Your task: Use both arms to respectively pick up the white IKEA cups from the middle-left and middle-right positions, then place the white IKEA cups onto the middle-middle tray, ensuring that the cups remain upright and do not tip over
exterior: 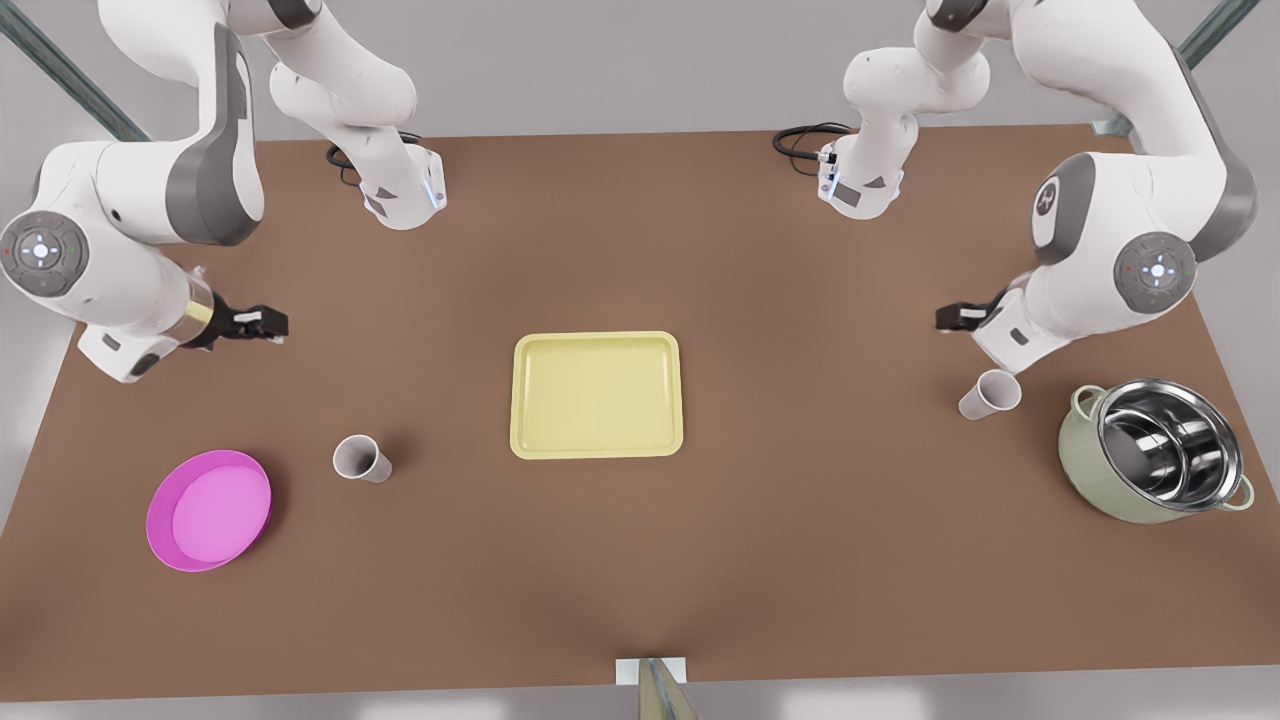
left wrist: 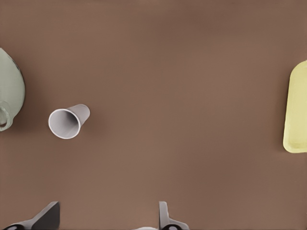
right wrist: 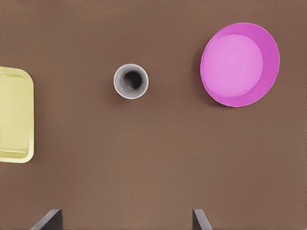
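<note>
The left gripper [exterior: 948, 318] hung above the table [exterior: 640, 250] at the front view's right, its fingers [left wrist: 165, 218] spread wide apart and holding nothing, and just in front of it stood one white cup [exterior: 989, 393], upright, near the green pot [exterior: 1150, 450] but apart from it. The right gripper [exterior: 262, 323] hovered at the front view's left, its fingers [right wrist: 200, 220] likewise spread and empty, with the other white cup [exterior: 361, 458] farther forward, upright, between the magenta plate [exterior: 208, 508] and the yellow tray [exterior: 596, 395], well apart from both. Neither cup had been reached, so the step in hand was judged to be the approach. To do it well, each gripper needed to centre over its cup, descend with fingers straddling the tapered wall, and close below the rim without nudging it. The left cup probably left little room beside the pot, though the gap was hard to judge, so the fingers were better aligned away from that side.
</note>
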Available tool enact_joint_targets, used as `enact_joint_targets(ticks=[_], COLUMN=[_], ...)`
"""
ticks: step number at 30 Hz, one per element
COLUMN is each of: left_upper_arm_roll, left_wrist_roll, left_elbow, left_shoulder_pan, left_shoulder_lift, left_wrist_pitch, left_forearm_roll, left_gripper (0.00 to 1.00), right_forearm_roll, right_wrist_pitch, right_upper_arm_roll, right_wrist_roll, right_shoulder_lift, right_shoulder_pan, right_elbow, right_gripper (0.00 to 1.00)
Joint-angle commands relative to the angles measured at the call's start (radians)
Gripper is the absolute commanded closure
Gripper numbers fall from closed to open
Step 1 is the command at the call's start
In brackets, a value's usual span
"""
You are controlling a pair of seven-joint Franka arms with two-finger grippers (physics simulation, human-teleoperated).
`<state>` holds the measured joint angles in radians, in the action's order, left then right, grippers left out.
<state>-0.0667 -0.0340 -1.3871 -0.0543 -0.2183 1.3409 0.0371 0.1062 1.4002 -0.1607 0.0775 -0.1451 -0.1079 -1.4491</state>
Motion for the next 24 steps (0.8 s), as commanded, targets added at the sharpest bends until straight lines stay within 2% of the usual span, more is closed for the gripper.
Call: enact_joint_targets(ticks=[1, 4, 6, 8, 11, 13, 15, 18, 24], left_upper_arm_roll=[0.008, 0.008, 0.117, 0.186, 0.199, 0.223, 0.223, 0.225, 0.242], left_wrist_roll=[-0.155, -0.150, -0.045, 0.111, 0.144, 0.144, 0.143, 0.140, 0.138], left_elbow=[0.008, 0.008, 0.010, -0.004, -0.210, -0.279, -0.319, -0.526, -0.621], left_shoulder_pan=[-0.004, -0.004, 0.001, 0.036, 0.037, 0.039, 0.039, 0.042, 0.041], left_shoulder_lift=[0.005, 0.001, -0.085, -0.199, -0.194, -0.202, -0.210, -0.113, -0.108], left_wrist_pitch=[0.155, 0.156, 0.250, 0.443, 0.667, 0.770, 0.808, 0.848, 0.831], left_forearm_roll=[-0.017, -0.016, -0.016, -0.014, -0.016, -0.017, -0.019, -0.019, -0.019], left_gripper=[0.00, 0.00, 0.00, 0.00, 0.00, 0.00, 0.00, 0.00, 0.00], right_forearm_roll=[0.003, 0.010, 0.009, 0.010, 0.004, 0.007, 0.004, -0.017, -0.019], right_wrist_pitch=[0.088, 0.098, 0.210, 0.310, 0.468, 0.499, 0.539, 0.568, 0.618], right_upper_arm_roll=[0.000, -0.005, -0.003, -0.003, -0.003, 0.000, 0.001, 0.001, 0.000], right_wrist_roll=[0.071, 0.073, 0.071, 0.058, 0.057, 0.059, 0.059, 0.059, 0.061], right_shoulder_lift=[0.001, -0.102, -0.211, -0.267, -0.375, -0.407, -0.436, -0.467, -0.465], right_shoulder_pan=[0.001, 0.011, 0.004, 0.011, 0.002, -0.009, -0.024, -0.038, -0.059], right_elbow=[-0.001, 0.015, 0.013, 0.007, 0.009, 0.015, 0.015, 0.009, -0.076], right_gripper=[0.00, 0.00, 0.00, 0.00, 0.00, 0.00, 0.00, 0.00, 0.00])
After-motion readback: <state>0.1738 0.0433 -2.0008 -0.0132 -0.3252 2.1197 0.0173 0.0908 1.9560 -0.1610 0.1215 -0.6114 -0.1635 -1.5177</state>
